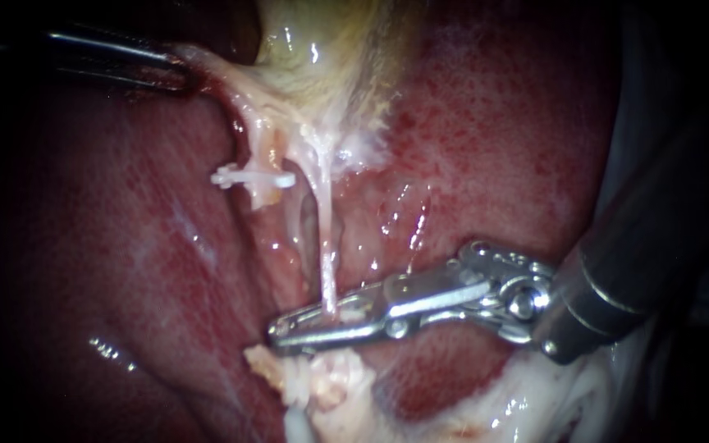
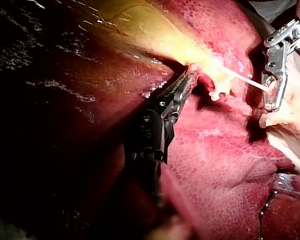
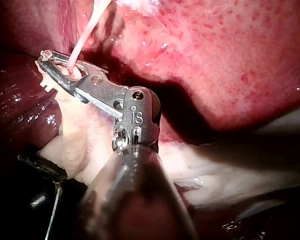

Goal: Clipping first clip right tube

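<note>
Steel jaws of the right instrument (image 1: 281,334) are clamped across the right tube (image 1: 324,238), one jaw on each side. They hold it at its lower end, close to the liver's (image 1: 125,246) lower edge in the endoscope view. That tube is a thin pale strand stretched taut from the whitish tissue under the gallbladder (image 1: 330,57) down to the jaws. From where I stand, something white sits between the jaws beside the tube, though I cannot tell what it is. Just beside the strand, a shorter stub, the left tube (image 1: 266,195), carries a white clip (image 1: 252,177) lying crosswise on it. Toward the liver's upper left corner the left instrument (image 1: 176,72) has its dark jaws closed on a pale tissue flap (image 1: 207,70) at the gallbladder's base. A lump of ragged fatty tissue (image 1: 313,379) lies just under the right instrument's jaws.
</note>
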You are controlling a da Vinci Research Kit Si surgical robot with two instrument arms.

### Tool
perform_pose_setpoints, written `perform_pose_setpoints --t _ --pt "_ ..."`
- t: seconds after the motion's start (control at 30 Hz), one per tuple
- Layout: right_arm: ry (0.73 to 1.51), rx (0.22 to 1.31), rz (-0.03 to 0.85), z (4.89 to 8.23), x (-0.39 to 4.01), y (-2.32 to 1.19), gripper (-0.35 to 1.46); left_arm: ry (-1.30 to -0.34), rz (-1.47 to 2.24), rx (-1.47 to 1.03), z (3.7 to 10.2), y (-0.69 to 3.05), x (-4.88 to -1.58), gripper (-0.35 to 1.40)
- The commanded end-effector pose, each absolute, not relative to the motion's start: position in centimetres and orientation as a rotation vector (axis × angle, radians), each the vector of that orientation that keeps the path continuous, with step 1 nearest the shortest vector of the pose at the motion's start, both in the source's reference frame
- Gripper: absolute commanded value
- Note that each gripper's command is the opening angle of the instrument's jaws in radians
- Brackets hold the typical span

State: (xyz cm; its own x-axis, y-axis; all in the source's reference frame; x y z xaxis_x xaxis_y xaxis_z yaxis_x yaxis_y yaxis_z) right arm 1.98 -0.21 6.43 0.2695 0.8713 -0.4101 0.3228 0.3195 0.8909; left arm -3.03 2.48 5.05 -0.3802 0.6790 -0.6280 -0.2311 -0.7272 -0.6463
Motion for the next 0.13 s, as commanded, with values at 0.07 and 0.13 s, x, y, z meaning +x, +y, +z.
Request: perform_pose_setpoints --t 0.07,0.13 --pt "1.299 1.243 0.542 6.45 1.98 -0.21 -0.35 -0.625 2.131 -1.278 5.06 2.48 -3.03 -0.35" --pt "1.299 1.243 0.543 6.47 1.97 -0.20 -0.35 -0.625 2.131 -1.278 5.06 2.48 -3.03 -0.35"
